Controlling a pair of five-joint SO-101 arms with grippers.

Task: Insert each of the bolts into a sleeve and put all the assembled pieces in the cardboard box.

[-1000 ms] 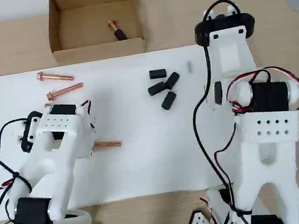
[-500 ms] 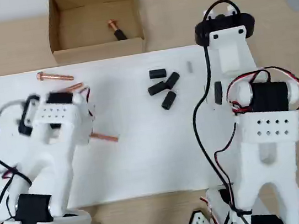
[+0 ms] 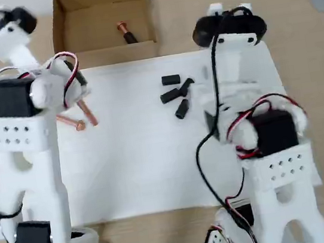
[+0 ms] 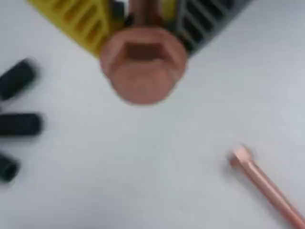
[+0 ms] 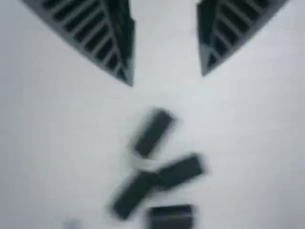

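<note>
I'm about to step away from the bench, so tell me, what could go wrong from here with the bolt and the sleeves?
1. The left fingers pinch the bolt just behind its head; it may swivel or slip when pushed into a sleeve.
2. The sleeves lie bunched, some touching, below the open right fingers; closing there could grab two or scatter them.

Looks like a robotics lab bench: a small white plastic left arm (image 3: 22, 159) and right arm (image 3: 277, 166) with exposed wiring (image 3: 197, 159) stand at a wooden table (image 3: 318, 75). A white sheet (image 3: 144, 166) carries copper bolts (image 3: 87, 114) and black sleeves (image 3: 172, 95).
</note>
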